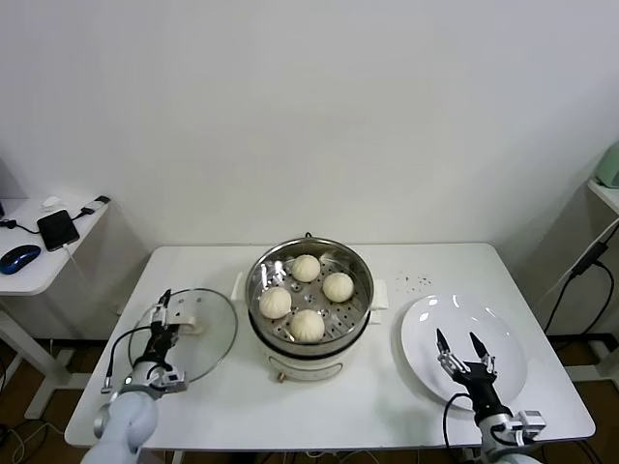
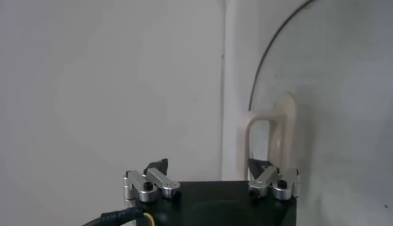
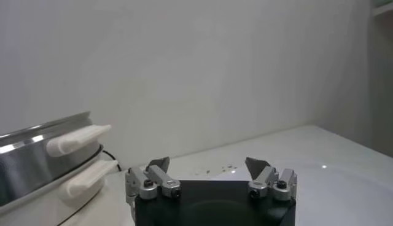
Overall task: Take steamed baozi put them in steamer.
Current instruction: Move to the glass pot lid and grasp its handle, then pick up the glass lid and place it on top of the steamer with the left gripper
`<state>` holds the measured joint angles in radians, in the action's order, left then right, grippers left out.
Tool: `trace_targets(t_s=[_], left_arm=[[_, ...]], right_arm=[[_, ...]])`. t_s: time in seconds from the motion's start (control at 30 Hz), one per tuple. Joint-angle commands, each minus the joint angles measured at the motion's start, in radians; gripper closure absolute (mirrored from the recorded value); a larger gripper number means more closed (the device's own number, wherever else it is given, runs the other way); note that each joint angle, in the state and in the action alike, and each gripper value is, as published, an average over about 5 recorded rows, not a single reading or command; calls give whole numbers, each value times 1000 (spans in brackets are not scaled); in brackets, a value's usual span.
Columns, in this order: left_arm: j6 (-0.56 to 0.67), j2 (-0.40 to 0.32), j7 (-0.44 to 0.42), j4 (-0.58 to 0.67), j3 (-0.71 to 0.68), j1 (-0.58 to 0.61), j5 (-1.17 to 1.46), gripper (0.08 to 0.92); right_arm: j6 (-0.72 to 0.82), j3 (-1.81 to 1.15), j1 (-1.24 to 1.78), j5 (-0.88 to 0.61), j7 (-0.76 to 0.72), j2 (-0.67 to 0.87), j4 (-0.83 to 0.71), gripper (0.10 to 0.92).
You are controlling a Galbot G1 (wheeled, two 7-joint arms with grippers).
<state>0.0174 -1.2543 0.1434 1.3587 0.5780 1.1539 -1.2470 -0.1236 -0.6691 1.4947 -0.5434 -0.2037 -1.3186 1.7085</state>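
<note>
While both grippers' fingers gape wide, a white table [image 1: 406, 266] meets a plain wall [image 1: 319, 106].

Looked over all three views and honestly there's nothing readable anywhere, no labels, brand names, numbers or signs on anything in the shot
</note>
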Motion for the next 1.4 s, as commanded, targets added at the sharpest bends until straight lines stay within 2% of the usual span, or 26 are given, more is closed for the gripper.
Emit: trace_targets(t_s=[0.03,0.43,0.53,1.17,1.27,1.4], left_arm=[[3,-2,-1,-34,-6,-35,10,177],[19,-6,5,-86,-16,-58,35,177],[23,-4,2,-100,-17,-62,38,208],[23,-5,-1,-144,-15,-77,58,761],[20,-8,-4,-137,-13,-74,64,821],[-22,-22,-35,-71,3,-48,86,833]], right_arm=[[-1,0,-5,0,-1,-1,-6,203],[2,3,-12,1,-2,-2,-11,203],[3,5,-12,2,-2,-5,-12,203],[2,13,-4,7,-2,-11,-10,203],[1,13,-3,7,-2,-11,-8,202],[2,12,-3,7,-3,-12,-5,203]])
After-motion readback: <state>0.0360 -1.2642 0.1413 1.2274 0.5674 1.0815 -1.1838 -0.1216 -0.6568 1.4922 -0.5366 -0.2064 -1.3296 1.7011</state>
